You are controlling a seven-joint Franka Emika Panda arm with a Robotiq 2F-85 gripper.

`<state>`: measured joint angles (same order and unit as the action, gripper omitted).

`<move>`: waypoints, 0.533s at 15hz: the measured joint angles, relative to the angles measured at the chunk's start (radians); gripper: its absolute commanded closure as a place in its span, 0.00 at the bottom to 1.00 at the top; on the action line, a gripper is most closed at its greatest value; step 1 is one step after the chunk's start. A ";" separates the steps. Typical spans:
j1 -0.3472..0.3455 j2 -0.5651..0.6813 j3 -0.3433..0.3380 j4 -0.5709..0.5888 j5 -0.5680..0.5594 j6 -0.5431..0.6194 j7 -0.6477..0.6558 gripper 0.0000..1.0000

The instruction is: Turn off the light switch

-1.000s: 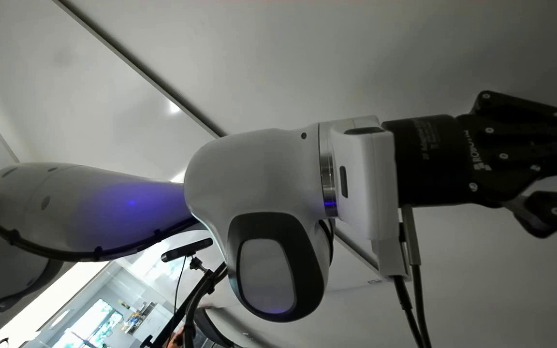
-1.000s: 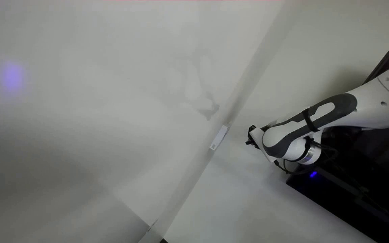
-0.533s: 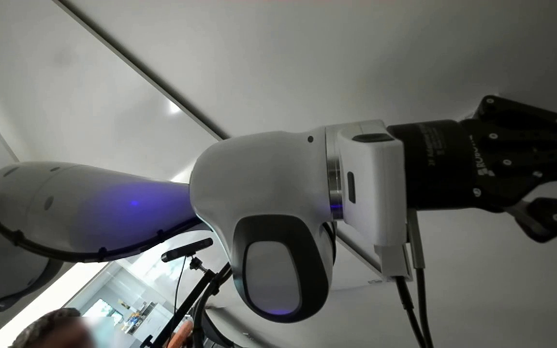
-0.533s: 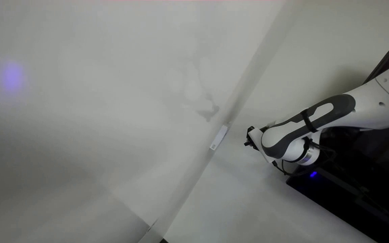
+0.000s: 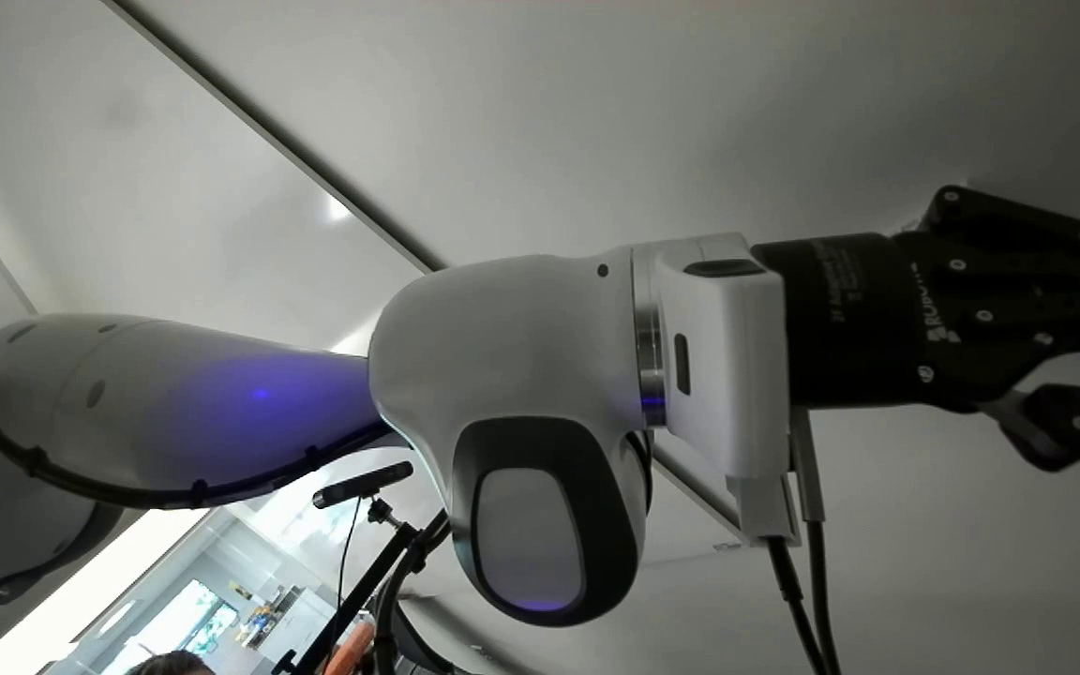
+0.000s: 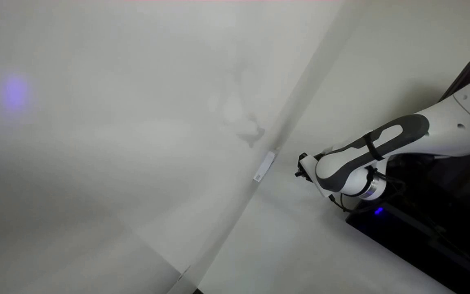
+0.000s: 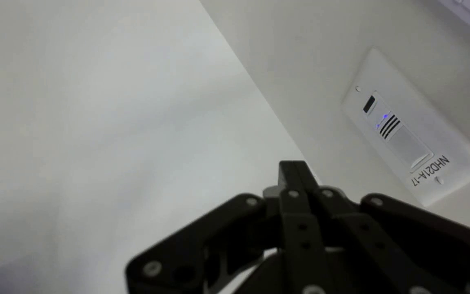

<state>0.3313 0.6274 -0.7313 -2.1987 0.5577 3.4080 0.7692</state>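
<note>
While facing a pale wall (image 7: 116, 102) at left in the wrist view, held the black pincer (image 7: 294, 173) pressed together at lower middle. Had, farther right, the light switch (image 7: 409, 130), a white plate marked NHD21A-17, slanting on a greyer stretch of wall (image 7: 308, 102), apart from the pincer.

Wrist view: pale light washes out the wall (image 7: 116, 134) left of the slightly blurred gripper (image 7: 293, 164); the light switch (image 7: 416, 130) to its right is sharp. Both exterior views are dim: in an exterior view, white glare (image 5: 107, 574) far behind the gripper; in an exterior view, a faint shadow (image 6: 252, 138) and violet glow (image 6: 14, 93) to its left
</note>
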 measured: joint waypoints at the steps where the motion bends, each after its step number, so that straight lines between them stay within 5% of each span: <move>1: -0.001 0.001 0.002 0.000 0.000 0.000 0.000 1.00; 8: -0.104 0.001 0.114 0.040 -0.001 0.030 0.013 1.00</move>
<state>0.2278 0.6282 -0.6178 -2.1588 0.5568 3.4385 0.7818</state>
